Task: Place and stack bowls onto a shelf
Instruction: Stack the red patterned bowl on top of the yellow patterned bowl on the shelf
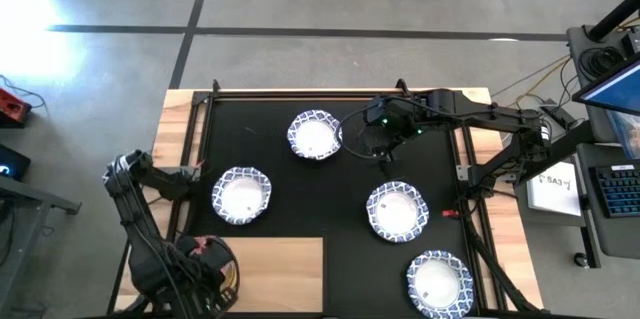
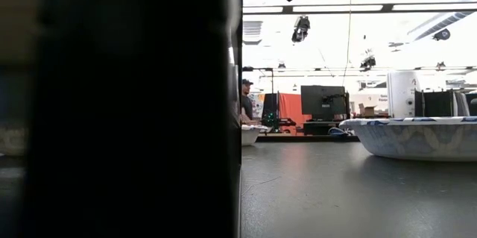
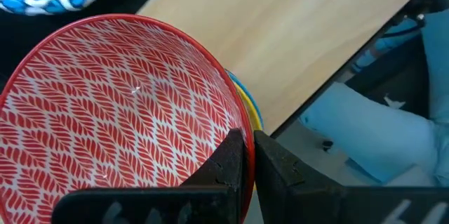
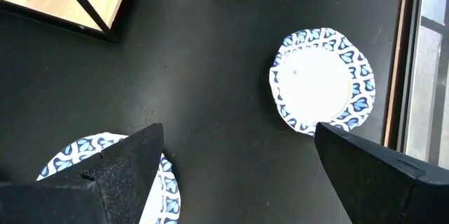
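Four white bowls with blue patterned rims sit on the black mat [image 1: 340,239]: one far [image 1: 315,136], one left [image 1: 241,196], one right [image 1: 397,210], one near right [image 1: 439,282]. My left gripper [image 3: 248,155] is at the near left, over the left end of the light-wood shelf [image 1: 275,274], shut on the red-pink bowl [image 3: 119,119]. Yellow and light blue rims [image 3: 251,108] show nested under it; a grey-purple bowl is hidden. My right gripper [image 4: 238,154] hangs open above the mat between the far and right bowls [image 1: 385,154], touching nothing. My left gripper pinches the red-pink bowl's rim [image 3: 235,129], one finger inside the bowl and one outside it. The bowl sits mouth-up in the nested stack. Whether the stack rests on the shelf or is lifted, I cannot tell.
The shelf [image 3: 280,41] shows bare wood to the right of the left gripper. Wooden table edges [image 1: 175,129] and a black frame rail [image 1: 465,159] border the mat. In the low view a dark mass [image 2: 127,104] blocks the left half; a person [image 2: 246,104] is far behind.
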Robot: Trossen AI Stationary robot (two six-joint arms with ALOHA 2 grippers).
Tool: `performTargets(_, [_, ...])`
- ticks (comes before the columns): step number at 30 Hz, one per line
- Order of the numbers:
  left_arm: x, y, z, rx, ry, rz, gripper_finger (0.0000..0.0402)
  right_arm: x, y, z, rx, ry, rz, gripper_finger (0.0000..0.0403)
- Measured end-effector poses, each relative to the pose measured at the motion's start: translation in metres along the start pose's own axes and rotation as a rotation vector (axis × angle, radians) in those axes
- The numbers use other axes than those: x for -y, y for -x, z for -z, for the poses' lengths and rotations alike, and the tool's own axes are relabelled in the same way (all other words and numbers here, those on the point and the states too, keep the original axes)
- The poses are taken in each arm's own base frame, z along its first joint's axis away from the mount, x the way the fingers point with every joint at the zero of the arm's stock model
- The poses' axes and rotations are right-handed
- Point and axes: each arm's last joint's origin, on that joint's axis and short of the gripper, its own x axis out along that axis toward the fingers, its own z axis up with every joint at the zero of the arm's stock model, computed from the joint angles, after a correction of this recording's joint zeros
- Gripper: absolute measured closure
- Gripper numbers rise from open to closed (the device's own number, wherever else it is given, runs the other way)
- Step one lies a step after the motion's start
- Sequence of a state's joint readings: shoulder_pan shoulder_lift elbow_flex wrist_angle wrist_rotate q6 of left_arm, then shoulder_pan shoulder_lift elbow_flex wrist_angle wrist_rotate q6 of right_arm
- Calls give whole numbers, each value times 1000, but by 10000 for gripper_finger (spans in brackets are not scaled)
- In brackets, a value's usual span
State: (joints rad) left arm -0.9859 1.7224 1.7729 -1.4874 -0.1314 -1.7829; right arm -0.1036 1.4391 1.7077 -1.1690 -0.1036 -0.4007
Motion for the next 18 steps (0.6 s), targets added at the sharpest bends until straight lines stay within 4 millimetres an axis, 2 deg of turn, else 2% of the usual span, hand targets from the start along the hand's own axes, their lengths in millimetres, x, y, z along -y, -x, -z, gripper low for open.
performTargets(10, [12,-8,2,-26,22,43,397,0,0,0,-1,2,0,44])
performTargets(18, [11,-10,2,-25,37,38,384,0,0,0,-1,1,0,44])
